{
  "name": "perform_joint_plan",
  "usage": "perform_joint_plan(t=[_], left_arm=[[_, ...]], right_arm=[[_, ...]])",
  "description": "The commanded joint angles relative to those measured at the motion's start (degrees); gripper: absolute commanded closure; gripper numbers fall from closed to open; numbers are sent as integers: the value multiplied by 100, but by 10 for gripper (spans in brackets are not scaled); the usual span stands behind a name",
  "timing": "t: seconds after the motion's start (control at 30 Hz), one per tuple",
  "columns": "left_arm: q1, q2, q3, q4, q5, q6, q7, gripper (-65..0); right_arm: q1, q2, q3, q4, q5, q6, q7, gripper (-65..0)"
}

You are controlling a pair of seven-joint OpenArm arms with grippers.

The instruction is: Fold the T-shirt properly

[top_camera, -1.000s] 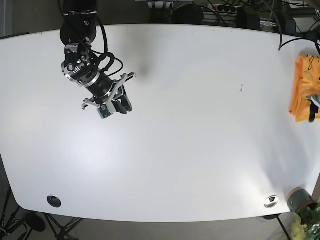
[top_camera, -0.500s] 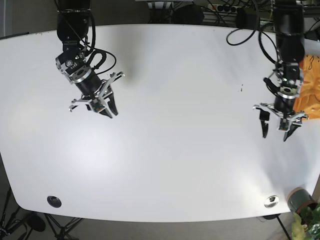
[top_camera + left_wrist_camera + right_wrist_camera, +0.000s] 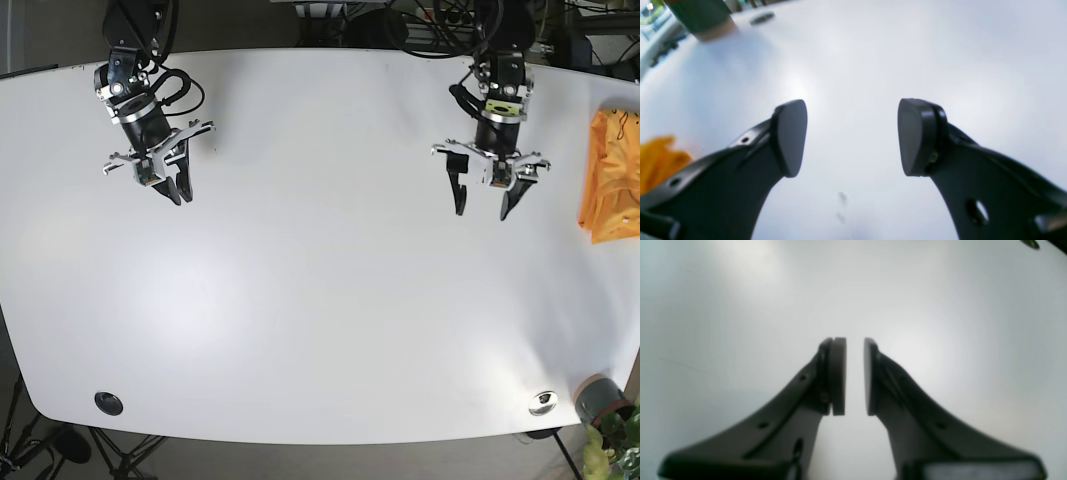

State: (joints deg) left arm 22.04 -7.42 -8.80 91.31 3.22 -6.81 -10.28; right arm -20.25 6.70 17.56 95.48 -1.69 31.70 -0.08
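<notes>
Bright, even light throughout, with soft glare and blurred wrist views.

The glossy white table (image 3: 330, 260) carries broad pale sheen patches and only faint shadows in the base view, whose edges bow with wide-angle distortion. In the left wrist view the dark moulded fingers (image 3: 790, 136) are fairly sharp, while the crumpled orange T-shirt (image 3: 656, 160) and a dark cylindrical pot with a tan base (image 3: 703, 18) are smeared out of focus. The right wrist view is softer overall, greyer toward its corners, with a glare spot on the tabletop.
</notes>
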Motion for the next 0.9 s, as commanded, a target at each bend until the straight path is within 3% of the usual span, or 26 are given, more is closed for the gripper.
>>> perform_joint_plan(t=[0.0,0.43,0.67,0.87], left_arm=[[262,52,49,298,-45,26,-207,-390],[2389,131,691,1195,-54,52,-189,-390],[3321,140,664,1485,-63,52,-189,-390],[3875,131,673,1388,-63,52,-189,-390]], right_arm=[[-186,117,6,118,358,34,337,-79],[-1566,108,-2,373,525,34,689,-79],[-2454,152,-2,592,1158,34,680,-79],[-3105,152,6,566,1238,34,689,-79]])
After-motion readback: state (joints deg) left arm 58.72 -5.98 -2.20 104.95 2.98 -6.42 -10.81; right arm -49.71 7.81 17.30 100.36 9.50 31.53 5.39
